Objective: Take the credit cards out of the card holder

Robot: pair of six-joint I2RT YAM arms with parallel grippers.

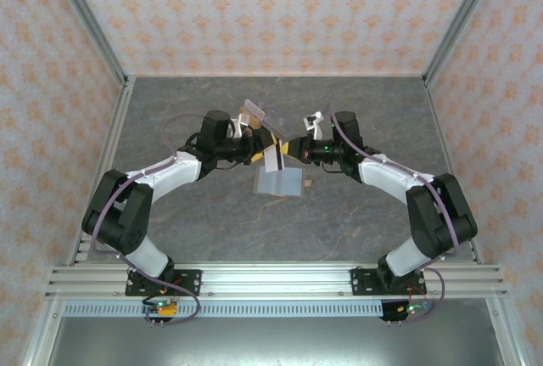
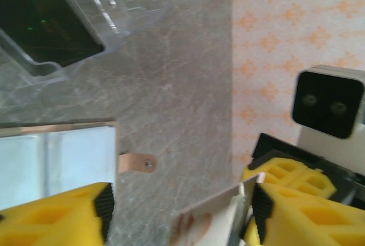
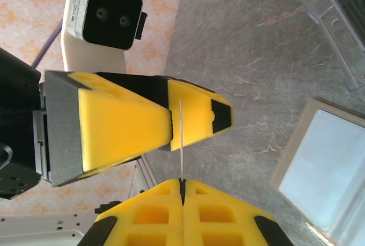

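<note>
Quick update from mid-job: I'm in the middle of moving one card. My right fingers (image 3: 182, 186) are pinched together on a thin card (image 3: 181, 143), which stands edge-on straight up out of them at the bottom centre of the right wrist view. My left fingers (image 2: 181, 209) are apart and straddle that same card. In the left wrist view the card sits at the bottom edge, resting against the pad on the right, with a wide gap to the other pad. So the right side is doing the holding, and the left isn't gripping anything as far as I can see.

There's a clear plastic container in the upper left of the left wrist view, on the desk (image 2: 182, 86), with a black rectangle showing in it. I can't tell if that's a card left inside. The card holder lies open on the desk at centre frame in the top view, just below where my two arms meet.

My read is that this is a hand-off, or a card about to be put down. Next, one side has to commit. Either the left closes squarely on the flat faces before the right lets go, or the left backs clear so the right can carry the card down. If both let go, a card this thin just drops.
</note>
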